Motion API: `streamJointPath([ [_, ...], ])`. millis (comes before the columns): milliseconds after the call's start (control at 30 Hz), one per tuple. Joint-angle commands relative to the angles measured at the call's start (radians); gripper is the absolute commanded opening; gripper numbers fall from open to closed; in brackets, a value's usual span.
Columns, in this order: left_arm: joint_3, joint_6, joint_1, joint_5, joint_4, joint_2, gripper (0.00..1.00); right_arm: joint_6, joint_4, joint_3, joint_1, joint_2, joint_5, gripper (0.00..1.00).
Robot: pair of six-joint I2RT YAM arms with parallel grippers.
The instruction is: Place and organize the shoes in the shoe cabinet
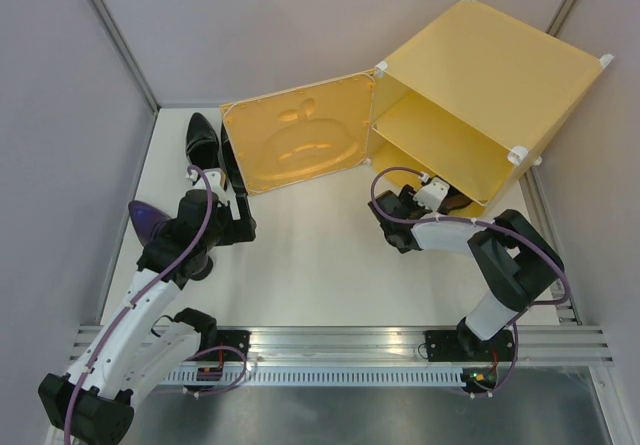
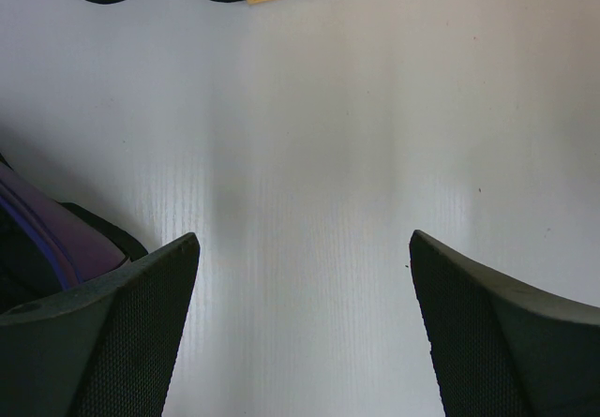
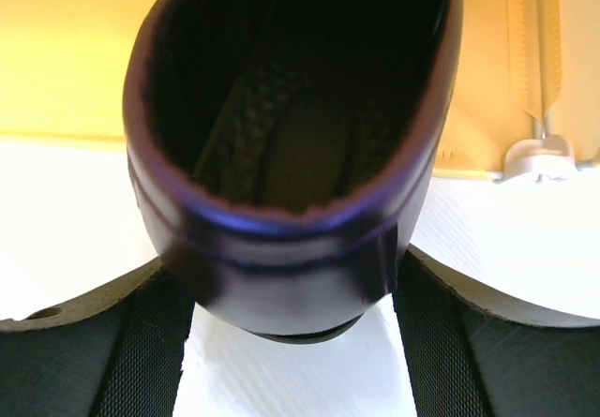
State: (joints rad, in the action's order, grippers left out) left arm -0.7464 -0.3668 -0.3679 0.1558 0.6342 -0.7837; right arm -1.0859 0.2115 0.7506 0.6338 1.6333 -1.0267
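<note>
Purple shoe (image 3: 291, 248) heel sits clasped between wide-spread right jaws.

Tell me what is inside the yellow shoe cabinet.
Above the shelf, only bare yellow shows. Below it, a dark purple shoe goes in toe first, heel gripped by the right fingers. The shelf and the right arm cover the rest of the lower compartment.

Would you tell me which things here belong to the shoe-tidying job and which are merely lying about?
Job: shoe cabinet; two black shoes; left purple shoe; purple shoe at the cabinet's mouth.
Not part of it: just the table and metal rail.
</note>
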Motion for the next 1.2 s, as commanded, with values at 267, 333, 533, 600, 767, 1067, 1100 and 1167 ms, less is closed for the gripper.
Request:
streamJointPath([
  [267, 0.001, 0.011, 0.004, 0.019, -0.022, 0.006, 0.95, 0.115, -0.116, 0.012, -0.105, 0.013, 0.04, 0.22],
  [333, 0.001, 0.009, 0.003, 0.019, -0.022, 0.009, 0.95, 0.158, -0.155, 0.006, -0.114, 0.005, 0.05, 0.17],
  [533, 0.001, 0.011, 0.003, 0.019, -0.022, 0.008, 0.95, 0.34, -0.294, -0.02, -0.131, -0.023, 0.129, 0.01],
  [600, 0.001, 0.012, 0.003, 0.019, -0.021, 0.011, 0.95, 0.38, -0.323, -0.023, -0.134, -0.021, 0.149, 0.01],
  [767, 0.002, 0.012, 0.003, 0.019, -0.022, 0.008, 0.95, 0.399, -0.359, -0.027, -0.157, -0.009, 0.209, 0.01],
  [1067, 0.001, 0.014, 0.004, 0.019, -0.021, 0.004, 0.95, 0.379, -0.322, -0.03, -0.194, 0.0, 0.266, 0.4],
  [1100, 0.001, 0.014, 0.003, 0.018, -0.022, 0.003, 0.95, 0.376, -0.319, -0.033, -0.194, -0.01, 0.267, 0.46],
  [1167, 0.002, 0.014, 0.004, 0.016, -0.022, 0.001, 0.95, 0.374, -0.31, -0.042, -0.192, -0.024, 0.287, 0.66],
])
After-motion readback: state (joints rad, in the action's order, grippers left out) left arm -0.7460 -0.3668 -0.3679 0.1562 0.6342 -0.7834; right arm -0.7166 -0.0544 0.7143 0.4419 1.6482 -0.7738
